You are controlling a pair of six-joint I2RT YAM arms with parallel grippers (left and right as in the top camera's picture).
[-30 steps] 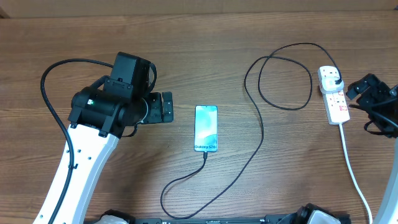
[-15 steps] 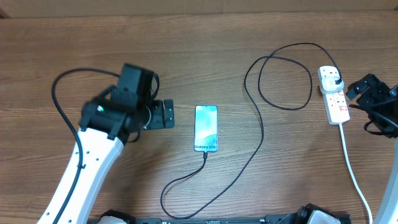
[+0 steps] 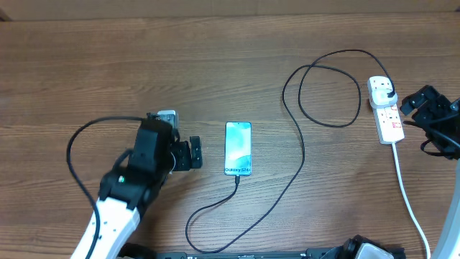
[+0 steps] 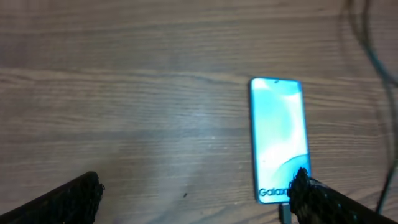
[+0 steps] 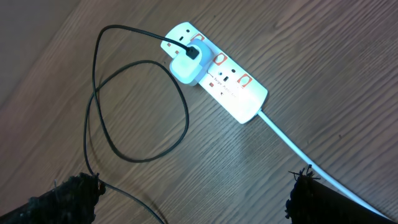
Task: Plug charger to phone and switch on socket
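**Two arms: white links, black heads**

The left arm (image 3: 108, 219) has a glossy white lower link that gives way to bulky matte black joint housings, one of them carrying a tiny green light (image 3: 122, 178). A thin black cable (image 3: 69, 155) loops out from the housings and runs back to the white link. A small pale grey block (image 3: 166, 116) caps the wrist. The left end effector (image 3: 194, 154) is black, and its fingers (image 4: 68, 198) look coarse and grainy up close. The right arm (image 3: 440, 128) shows angular black housings tangled with black wiring. The right end effector (image 3: 419, 101) is black too, with the same rough-surfaced finger pads (image 5: 62, 198).
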